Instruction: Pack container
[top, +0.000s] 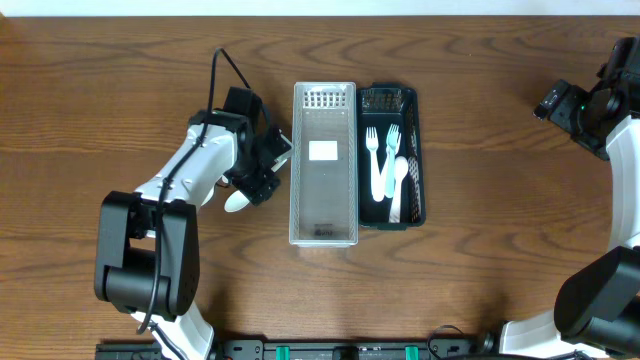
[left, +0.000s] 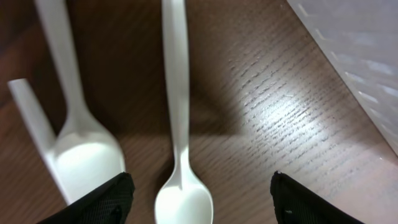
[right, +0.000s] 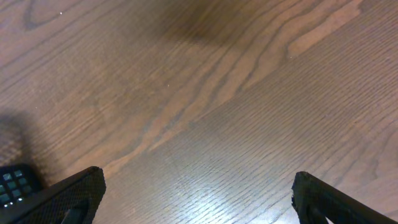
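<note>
1. Your left pincer is partly open and holds nothing. It straddles a white plastic spoon lying on the tabletop, I judge in order to pick it up.
2. A second spoon lies just beside it.
3. The dark container, already holding forks, stands right of the pale tray.
4. Your right pincer is open and empty, at the far right.
5. The tray's white label shows no writing that can be read.

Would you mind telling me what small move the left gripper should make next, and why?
Probably lower the left gripper and close on the white spoon: its jaws are open, straddling that spoon on the table, and the dark tray already holds similar cutlery.
</note>
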